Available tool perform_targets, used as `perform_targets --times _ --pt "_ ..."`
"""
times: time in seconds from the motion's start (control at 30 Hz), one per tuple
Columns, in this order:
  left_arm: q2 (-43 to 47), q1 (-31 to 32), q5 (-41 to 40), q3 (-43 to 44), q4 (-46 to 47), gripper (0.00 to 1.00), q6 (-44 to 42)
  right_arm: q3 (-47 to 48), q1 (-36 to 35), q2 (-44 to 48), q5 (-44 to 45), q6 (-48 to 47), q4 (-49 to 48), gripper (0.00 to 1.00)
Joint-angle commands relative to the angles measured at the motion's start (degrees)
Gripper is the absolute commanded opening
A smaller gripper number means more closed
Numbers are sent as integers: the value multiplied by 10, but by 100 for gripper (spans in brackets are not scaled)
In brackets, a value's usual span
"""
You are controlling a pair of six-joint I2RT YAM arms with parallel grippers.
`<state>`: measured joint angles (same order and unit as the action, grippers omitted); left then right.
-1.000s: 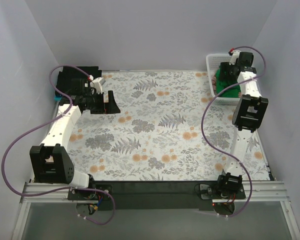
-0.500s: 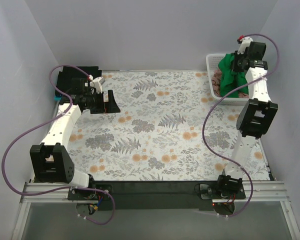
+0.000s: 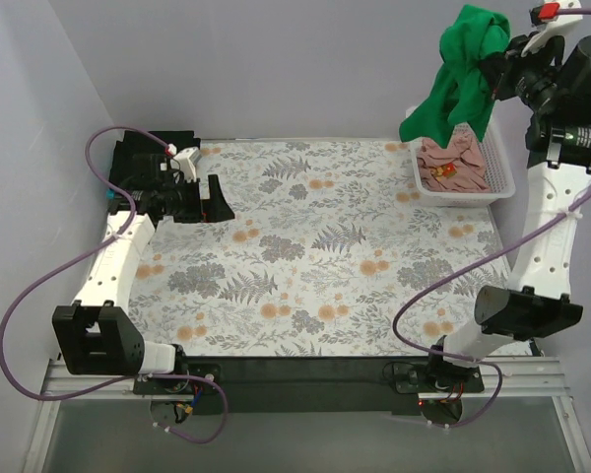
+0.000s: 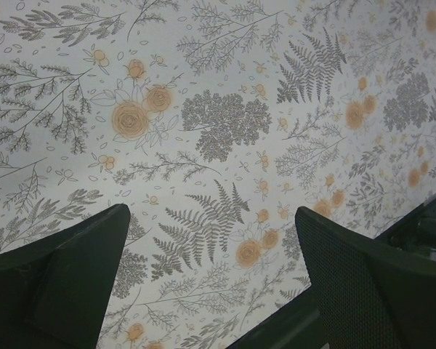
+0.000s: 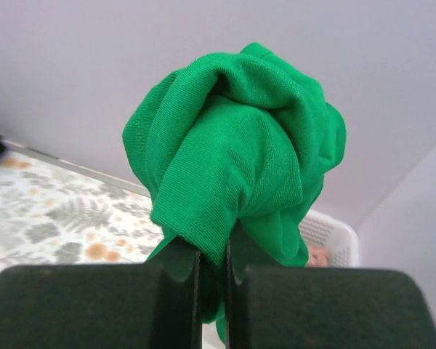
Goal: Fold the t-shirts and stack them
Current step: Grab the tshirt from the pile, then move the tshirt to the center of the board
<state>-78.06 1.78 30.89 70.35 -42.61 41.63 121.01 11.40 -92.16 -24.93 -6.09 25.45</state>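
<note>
A bright green t-shirt (image 3: pixel 457 75) hangs bunched high above the white basket (image 3: pixel 494 180) at the back right, pinched in my right gripper (image 3: pixel 492 71). In the right wrist view the green t-shirt (image 5: pixel 240 145) bulges out past the nearly closed jaws of that gripper (image 5: pixel 212 262). A dusty pink t-shirt (image 3: pixel 453 163) with a small red-yellow mark lies in the basket. My left gripper (image 3: pixel 217 202) hovers open over the back left of the table; in its own view the left gripper (image 4: pixel 211 287) has nothing between its fingers.
A floral cloth (image 3: pixel 315 246) covers the table, and the left wrist view shows that floral cloth (image 4: pixel 225 123) close below. A black block (image 3: pixel 143 153) stands at the back left corner. Grey walls close in the back and both sides.
My right gripper shut on the green t-shirt in the basket and lifted it high above the basket. The left arm shifted only slightly.
</note>
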Motion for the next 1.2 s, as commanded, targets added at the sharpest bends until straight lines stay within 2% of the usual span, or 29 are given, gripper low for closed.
perform_targets --times 0.0,0.1,0.2,0.33,0.4,0.53,0.6,0.63,0.7,0.77,0.8,0.83,0.9,0.97,1.0,1.07,1.1,1.17 --pt "25 -13 39 32 -16 98 12 -5 -1 48 -112 56 -32 1" --pt "25 -17 70 48 -22 98 16 -53 -20 102 -161 97 -44 1" --pt "19 -42 104 61 -29 98 23 -138 -78 152 -169 97 -57 1" --pt "20 -70 169 63 -31 98 37 -252 -218 200 -151 88 -59 1" --pt "26 -86 208 57 -31 98 36 -295 -260 218 -141 92 -67 1" --pt "37 -89 210 53 -43 98 8 -445 -313 236 -116 186 -110 1" --pt "33 -89 218 47 -51 98 -4 -492 -314 225 -71 220 -132 22" --pt "29 -90 222 45 -54 98 -27 -514 -314 214 -45 204 -133 48" --pt "26 -83 206 38 -63 98 -55 -517 -283 170 -6 187 -99 61" --pt "20 -61 175 37 -92 98 -116 -514 -223 131 -48 189 -46 64" --pt "21 -30 148 36 -104 98 -134 -513 -166 89 -75 186 -24 66" --pt "25 -13 140 27 -120 98 -152 -512 -143 70 -121 173 4 70" --pt "39 30 144 10 -129 97 -196 -522 -100 49 -136 115 76 72" --pt "44 70 135 -28 -135 90 -222 -561 -94 62 -161 77 96 71" --pt "46 125 118 -47 -134 88 -225 -575 -96 86 -162 44 115 72" --pt "42 188 60 -99 -119 83 -226 -604 -105 115 -151 22 128 75" --pt "40 253 39 -115 -111 81 -219 -625 -120 139 -139 2 131 75" --pt "29 306 7 -142 -91 80 -214 -642 -146 155 -104 -9 140 76"
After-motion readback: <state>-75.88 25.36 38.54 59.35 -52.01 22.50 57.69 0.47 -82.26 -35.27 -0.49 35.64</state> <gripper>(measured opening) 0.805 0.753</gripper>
